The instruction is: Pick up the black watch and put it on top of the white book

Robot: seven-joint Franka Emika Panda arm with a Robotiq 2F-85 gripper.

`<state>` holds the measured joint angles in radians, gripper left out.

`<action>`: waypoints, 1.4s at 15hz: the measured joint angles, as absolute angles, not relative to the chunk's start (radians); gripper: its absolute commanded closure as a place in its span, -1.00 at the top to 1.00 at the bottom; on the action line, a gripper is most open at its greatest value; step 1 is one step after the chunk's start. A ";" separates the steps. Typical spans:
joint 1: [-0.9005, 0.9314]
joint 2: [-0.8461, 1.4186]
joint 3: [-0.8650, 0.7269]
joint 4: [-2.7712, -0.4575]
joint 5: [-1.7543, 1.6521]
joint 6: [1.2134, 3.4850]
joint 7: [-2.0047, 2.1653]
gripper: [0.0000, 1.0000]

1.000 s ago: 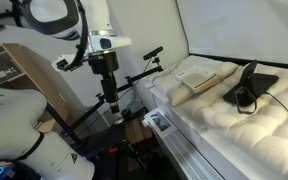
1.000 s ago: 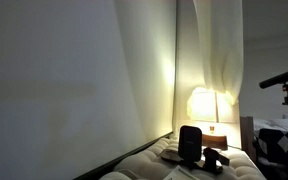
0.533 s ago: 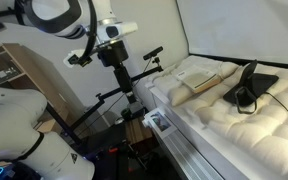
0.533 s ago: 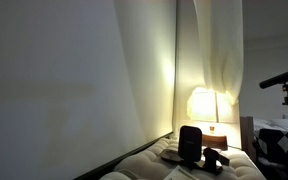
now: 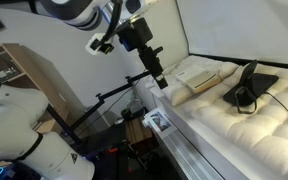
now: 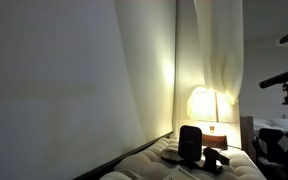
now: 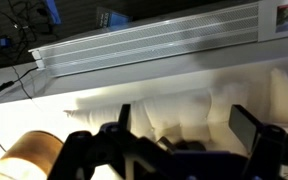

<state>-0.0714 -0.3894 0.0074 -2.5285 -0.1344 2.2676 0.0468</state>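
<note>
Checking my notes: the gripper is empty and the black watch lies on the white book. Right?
No. The gripper is empty, but the black watch lies beside the white book, not on it; an exterior view shows this.

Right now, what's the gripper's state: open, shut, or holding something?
Gripper: open, jaws wide apart in the wrist view, holding nothing.

Dim room in an exterior view, warm lamp [image 6: 202, 104] glow flaring, wrist view soft and blurred
</note>
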 measured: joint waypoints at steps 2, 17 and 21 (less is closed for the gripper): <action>-0.094 -0.340 0.008 -2.479 -0.175 2.290 0.108 1.00; -0.118 -0.203 0.013 -2.369 -0.291 2.293 0.218 1.00; -0.119 -0.174 0.005 -2.369 -0.489 2.295 0.165 1.00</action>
